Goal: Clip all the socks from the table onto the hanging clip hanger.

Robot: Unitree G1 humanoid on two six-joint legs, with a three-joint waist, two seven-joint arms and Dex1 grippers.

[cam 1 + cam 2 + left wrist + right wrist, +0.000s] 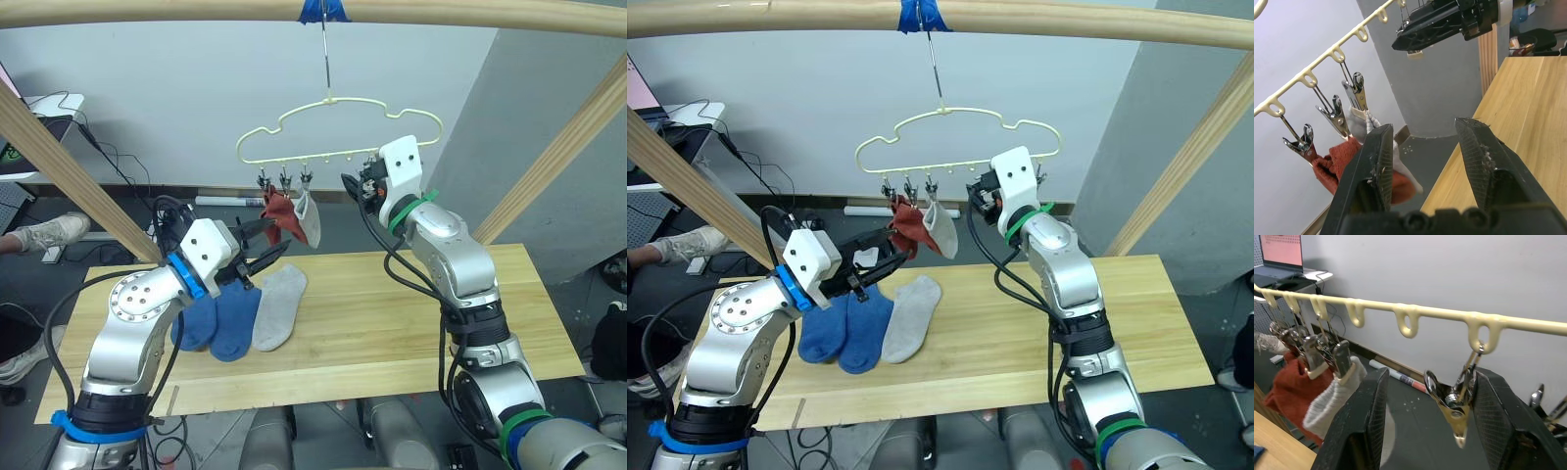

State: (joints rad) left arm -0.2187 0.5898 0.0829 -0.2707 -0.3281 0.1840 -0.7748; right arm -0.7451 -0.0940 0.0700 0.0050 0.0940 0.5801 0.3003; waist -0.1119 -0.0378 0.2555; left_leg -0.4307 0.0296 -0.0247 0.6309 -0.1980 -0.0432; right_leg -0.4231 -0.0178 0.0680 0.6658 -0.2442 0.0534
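Beam (470,14) of round pale wood runs across the top with blue tape (323,10) where the metal hook of the clip hanger (338,122) hangs, and slanted wooden struts (69,166) frame both sides. Behind the table (411,333) sit cables, a laptop on a side desk (39,122), and a person's shoe (44,233) at the left edge.

Count on the hanger: two socks up, one rust-red (279,213) and one light grey (310,219), pinched in the metal clips at the left end of the thin yellow-green bottom bar. Count on the plank table: three more lying flat side by side, two blue (223,318) touching each other and one light grey (277,304) just beside them.

Left claw (265,255) hovers above the blue pair, its black fingers spread wide, holding nothing; in its wrist view the hung socks show between the fingers. Right claw (1427,416) is up at the bar, fingers wide apart on either side of an empty dangling metal clip (1452,404), not touching it as far as I can tell.
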